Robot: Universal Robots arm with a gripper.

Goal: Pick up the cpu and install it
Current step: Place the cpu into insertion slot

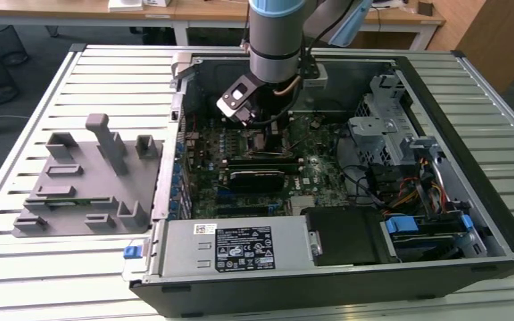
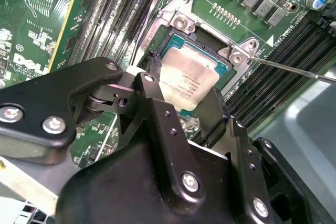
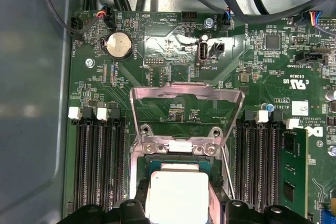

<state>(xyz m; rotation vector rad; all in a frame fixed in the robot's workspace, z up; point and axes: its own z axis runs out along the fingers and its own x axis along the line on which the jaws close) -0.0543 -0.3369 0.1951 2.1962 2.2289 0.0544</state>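
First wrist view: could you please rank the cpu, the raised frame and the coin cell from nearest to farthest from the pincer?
1. cpu, right by the pincer.
2. raised frame, standing open beyond the cpu.
3. coin cell, on the board past the frame.

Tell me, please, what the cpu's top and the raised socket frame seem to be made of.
The cpu: metal top plate, matt silver-grey, with a dull even sheen. The socket frame: bare bright metal, probably steel, judging by its sharp glints and thin bent edges.
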